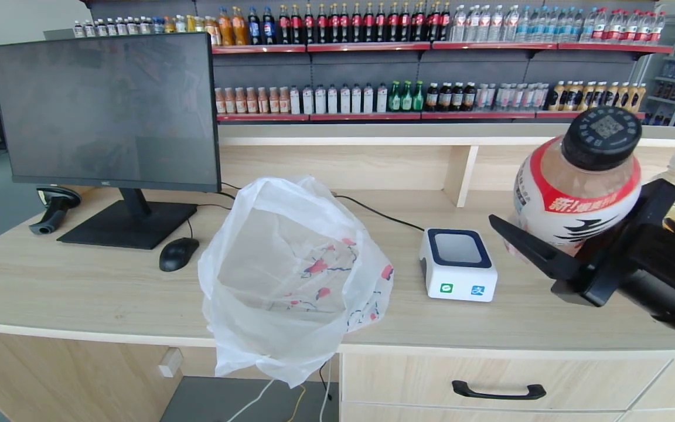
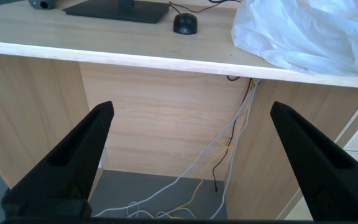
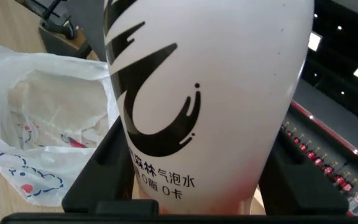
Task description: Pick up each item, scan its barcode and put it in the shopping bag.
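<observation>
Head view: the bottle (image 1: 578,176) sits clamped around its belly in the right tool (image 1: 582,204), up off the surface (image 1: 79,287) near the scanner (image 1: 458,271). Looks full, heavy, slick plastic, so a mid-body grip seems sensible. Left tool (image 2: 191,143) gapes wide, empty.

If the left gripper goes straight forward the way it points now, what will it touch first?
The open left gripper would likely meet the wooden panel under the counter edge, near the hanging cables; depth is unclear.
</observation>
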Available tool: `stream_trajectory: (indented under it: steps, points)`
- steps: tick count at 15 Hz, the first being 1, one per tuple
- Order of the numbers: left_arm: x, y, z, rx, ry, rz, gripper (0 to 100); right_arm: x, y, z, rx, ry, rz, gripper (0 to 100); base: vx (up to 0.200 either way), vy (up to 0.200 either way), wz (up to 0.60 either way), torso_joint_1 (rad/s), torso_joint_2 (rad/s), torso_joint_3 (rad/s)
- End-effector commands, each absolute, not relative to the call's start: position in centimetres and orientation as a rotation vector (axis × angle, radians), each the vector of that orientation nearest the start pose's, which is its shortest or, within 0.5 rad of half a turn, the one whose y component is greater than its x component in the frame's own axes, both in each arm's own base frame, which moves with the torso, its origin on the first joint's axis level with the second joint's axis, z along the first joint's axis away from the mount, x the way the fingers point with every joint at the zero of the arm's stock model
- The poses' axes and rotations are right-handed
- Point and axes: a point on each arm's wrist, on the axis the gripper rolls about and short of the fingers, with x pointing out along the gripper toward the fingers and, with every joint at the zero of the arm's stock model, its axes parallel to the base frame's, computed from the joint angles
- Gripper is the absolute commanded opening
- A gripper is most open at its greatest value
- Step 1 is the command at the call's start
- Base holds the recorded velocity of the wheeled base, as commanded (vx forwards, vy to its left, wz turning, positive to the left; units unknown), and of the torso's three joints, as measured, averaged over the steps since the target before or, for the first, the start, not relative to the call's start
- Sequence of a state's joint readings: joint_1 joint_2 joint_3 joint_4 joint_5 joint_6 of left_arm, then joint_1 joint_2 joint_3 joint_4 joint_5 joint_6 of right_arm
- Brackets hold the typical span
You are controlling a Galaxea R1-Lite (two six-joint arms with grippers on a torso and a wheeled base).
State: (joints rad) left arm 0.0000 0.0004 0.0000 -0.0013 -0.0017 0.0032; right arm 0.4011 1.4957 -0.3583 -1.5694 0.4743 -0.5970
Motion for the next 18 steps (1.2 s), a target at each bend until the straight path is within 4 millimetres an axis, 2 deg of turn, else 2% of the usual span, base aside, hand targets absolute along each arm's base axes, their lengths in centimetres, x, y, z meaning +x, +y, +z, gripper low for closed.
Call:
stream_trajectory:
  steps: [1,4,6,8,10,15,18]
  points:
    - [-2.3,0.0,7.6,0.003,-0.002,0.0,100,17.6,9.0,21.7,-0.468,-0.664,0.686,0,0.0,0.0,0.0,0.0,0.0,0.0]
    - [-2.3,0.0,7.6,0.003,-0.002,-0.002,100,16.0,8.1,21.3,-0.26,-0.565,0.678,0,0.0,0.0,0.0,0.0,0.0,0.0]
    - [-2.3,0.0,7.6,0.003,-0.002,-0.002,100,15.8,7.9,21.6,-0.15,-0.536,0.638,0,0.0,0.0,0.0,0.0,0.0,0.0]
    - [-2.3,0.0,7.6,0.003,-0.002,-0.002,100,15.9,7.7,21.1,-0.05,-0.473,0.572,0,0.0,0.0,0.0,0.0,0.0,0.0]
    - [-2.3,0.0,7.6,0.003,-0.002,-0.002,100,15.4,7.5,19.7,-0.01,-0.394,0.56,0,0.0,0.0,0.0,0.0,0.0,0.0]
    - [-2.3,0.0,7.6,0.003,-0.002,-0.002,100,15.9,8.0,19.1,0.021,-0.351,0.573,0,0.0,0.0,0.0,0.0,0.0,0.0]
    - [-2.3,0.0,7.6,0.003,-0.002,0.0,100,17.2,8.3,19.1,0.02,-0.341,0.488,0,0.0,0.0,0.0,0.0,0.0,0.0]
